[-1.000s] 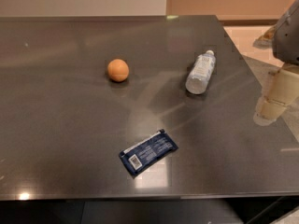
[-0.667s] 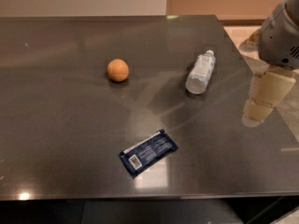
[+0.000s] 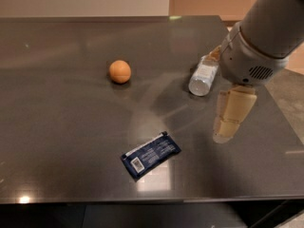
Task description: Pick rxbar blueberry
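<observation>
The rxbar blueberry is a flat dark navy wrapper with a white barcode patch and a white edge strip. It lies flat on the dark table, near the front edge and a little left of centre. My gripper hangs from the grey arm at the right, above the table, to the right of the bar and a little farther back. It is apart from the bar and holds nothing.
A clear plastic water bottle lies on its side at the back right, partly behind my arm. An orange ball-like fruit sits at the back, left of centre. The table's right edge runs just beyond my gripper.
My arm and gripper have moved left and inward over the table, toward the bar. The bar, bottle and fruit have not moved.
</observation>
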Motion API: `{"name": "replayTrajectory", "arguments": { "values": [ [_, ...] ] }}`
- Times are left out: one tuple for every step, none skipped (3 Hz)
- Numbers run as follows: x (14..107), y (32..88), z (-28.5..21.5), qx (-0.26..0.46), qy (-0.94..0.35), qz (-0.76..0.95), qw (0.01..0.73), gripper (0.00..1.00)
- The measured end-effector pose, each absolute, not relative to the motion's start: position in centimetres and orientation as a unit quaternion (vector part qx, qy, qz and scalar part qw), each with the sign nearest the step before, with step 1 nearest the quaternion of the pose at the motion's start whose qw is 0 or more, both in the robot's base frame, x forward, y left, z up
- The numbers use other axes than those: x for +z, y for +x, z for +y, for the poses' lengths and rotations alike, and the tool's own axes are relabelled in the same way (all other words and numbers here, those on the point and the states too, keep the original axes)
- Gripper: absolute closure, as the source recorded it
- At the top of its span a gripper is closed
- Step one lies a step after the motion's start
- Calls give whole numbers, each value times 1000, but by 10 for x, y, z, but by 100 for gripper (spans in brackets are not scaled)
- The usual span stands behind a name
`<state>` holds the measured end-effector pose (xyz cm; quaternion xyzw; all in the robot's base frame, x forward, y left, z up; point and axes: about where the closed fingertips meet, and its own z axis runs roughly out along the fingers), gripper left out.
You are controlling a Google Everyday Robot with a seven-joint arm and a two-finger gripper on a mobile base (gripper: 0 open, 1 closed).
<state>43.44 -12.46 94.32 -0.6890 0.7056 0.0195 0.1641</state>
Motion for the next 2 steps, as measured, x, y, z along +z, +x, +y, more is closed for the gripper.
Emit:
{"name": "replayTrajectory", "arguments": {
  "values": [
    [919,425,-92,28,-721,674,157,0],
    [888,419,-66,40,-747,648,145,0]
  ]
}}
